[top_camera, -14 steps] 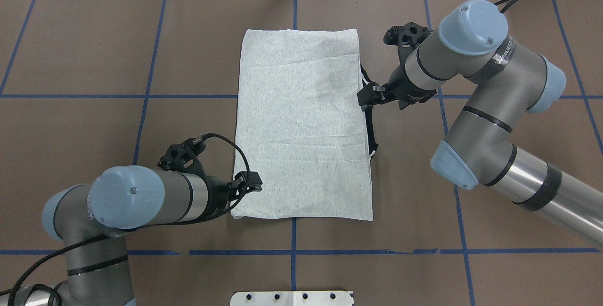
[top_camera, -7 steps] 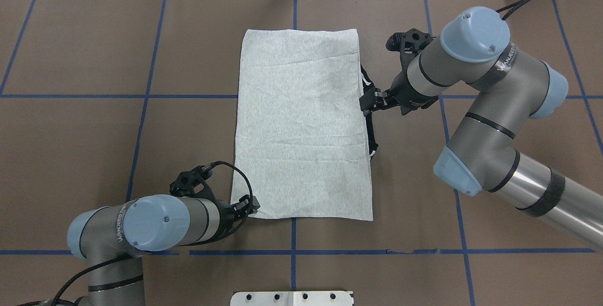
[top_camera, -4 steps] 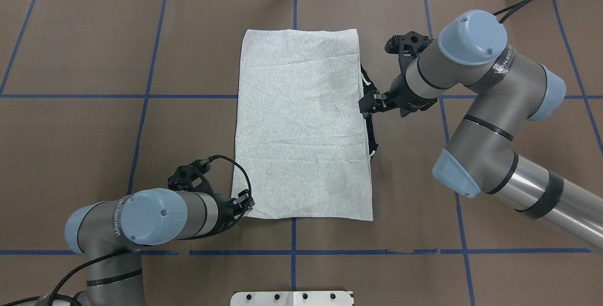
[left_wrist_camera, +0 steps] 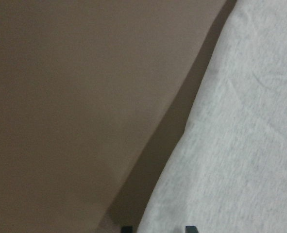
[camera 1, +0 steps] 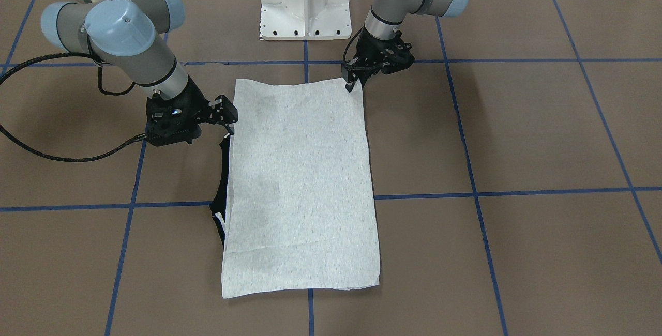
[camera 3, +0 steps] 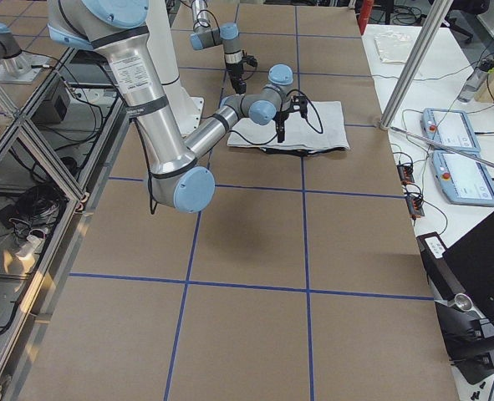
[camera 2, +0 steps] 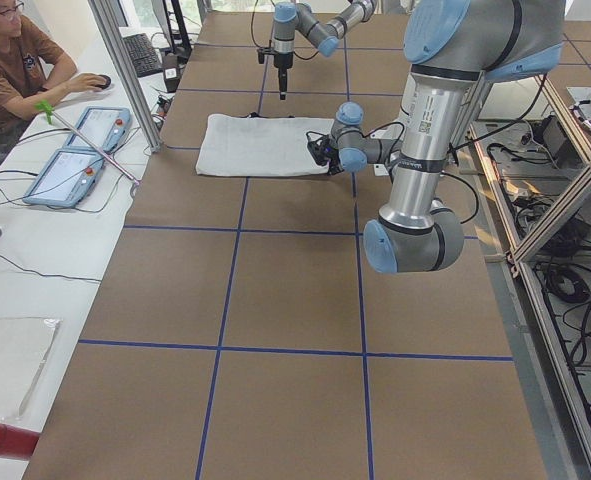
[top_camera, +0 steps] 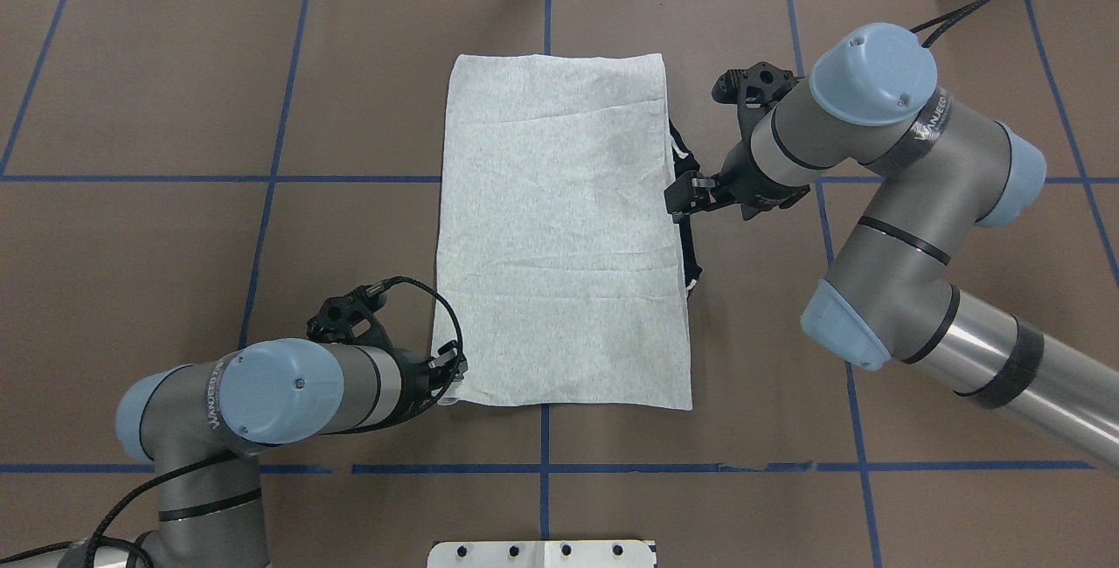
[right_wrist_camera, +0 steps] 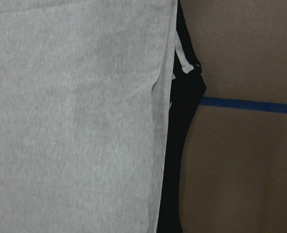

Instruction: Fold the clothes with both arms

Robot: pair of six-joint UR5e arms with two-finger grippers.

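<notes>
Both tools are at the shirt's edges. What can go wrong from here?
1. The left tool sits at the near corner of the folded light grey T-shirt; it may catch only the top layer, so the fold opens when lifted.
2. The right tool is beside the black collar trim poking out along the shirt's edge; it may snag that instead of the grey layers.
3. One hold at a corner, one mid-edge: the fold could skew.

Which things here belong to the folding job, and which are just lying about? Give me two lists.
Belonging to the job:
- grey T-shirt, lying flat
- left gripper, at the shirt's near corner
- right gripper, at the black collar edge

Just lying about:
- white pedestal base
- two tablets on the side table
- clear bag
- red object
</notes>
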